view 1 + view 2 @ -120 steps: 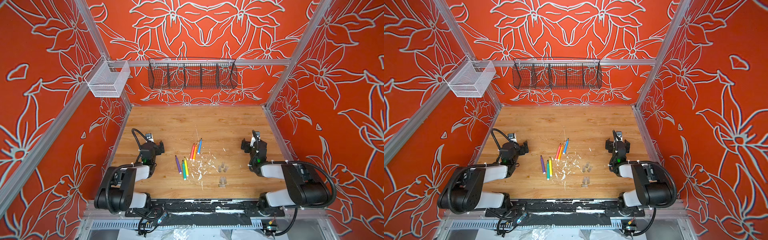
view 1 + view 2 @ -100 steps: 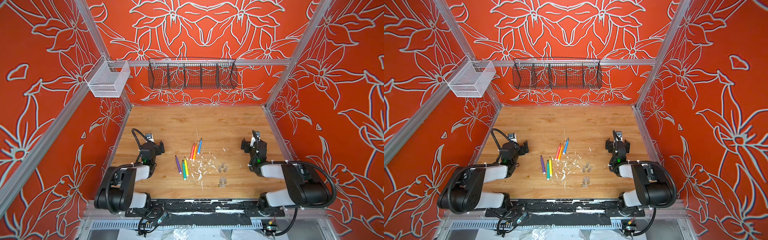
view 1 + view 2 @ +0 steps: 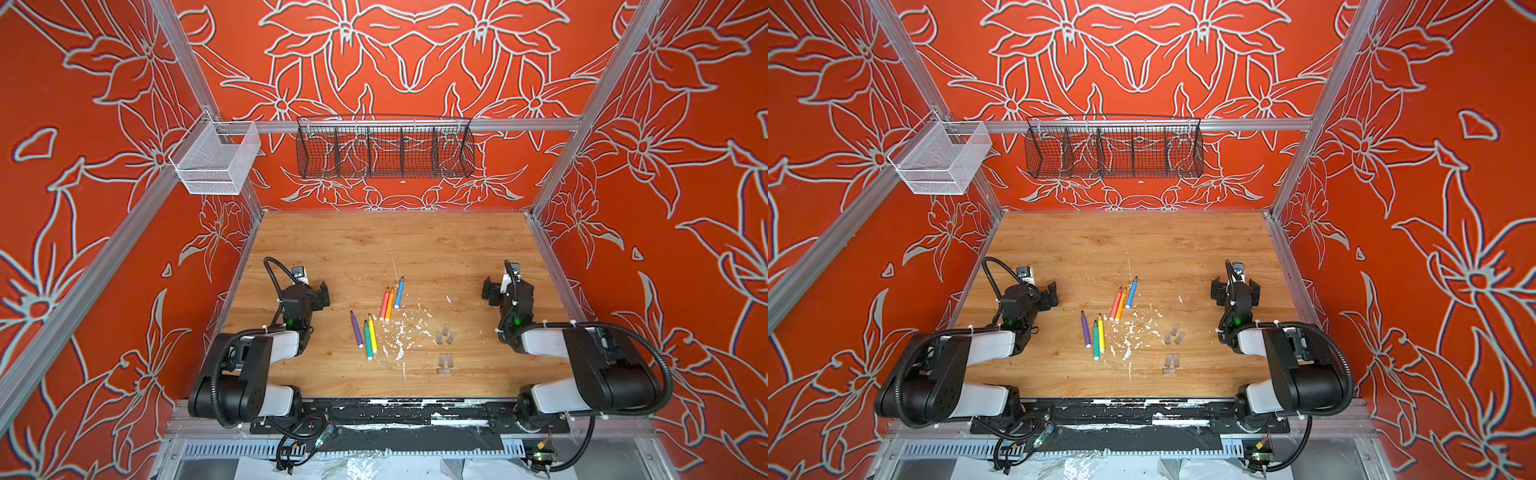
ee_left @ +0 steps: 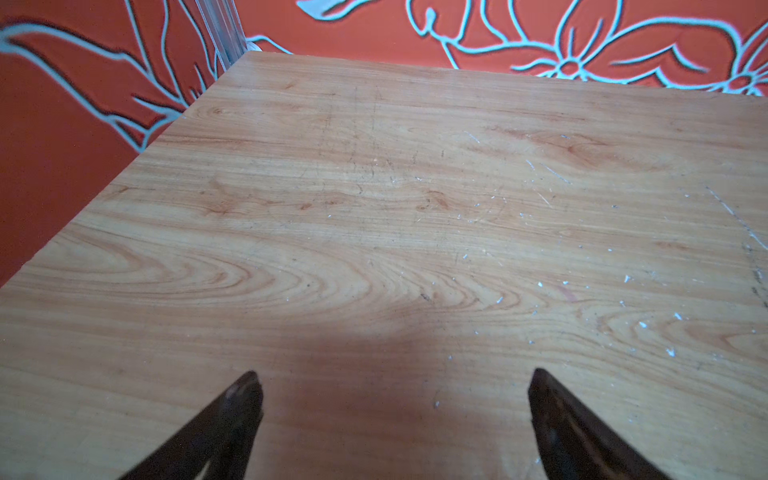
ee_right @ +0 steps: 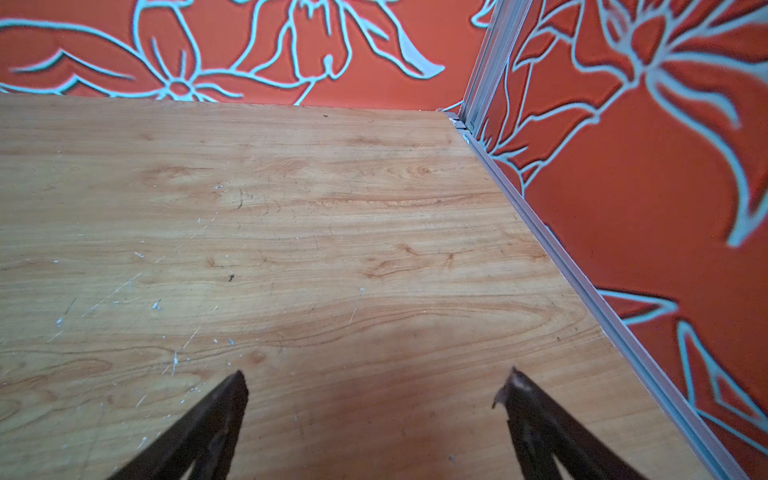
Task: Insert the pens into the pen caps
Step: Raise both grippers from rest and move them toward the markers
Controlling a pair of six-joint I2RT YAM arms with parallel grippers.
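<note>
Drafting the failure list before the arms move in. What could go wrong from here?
1. The pink-red, orange and blue pens lie close side by side; grabbing one may drag a neighbour.
2. The clear caps are bunched and nearly vanish against the wooden table; easy to miss or scatter.
3. White flecks litter the gap between pens and caps and could be mistaken for caps.

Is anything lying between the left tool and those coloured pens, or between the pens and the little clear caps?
Nothing solid shows. Bare wooden table lies between the open left tool and the nearest purple pen. Between the pens and the clear caps, only thin white flecks are scattered on the wood.
</note>
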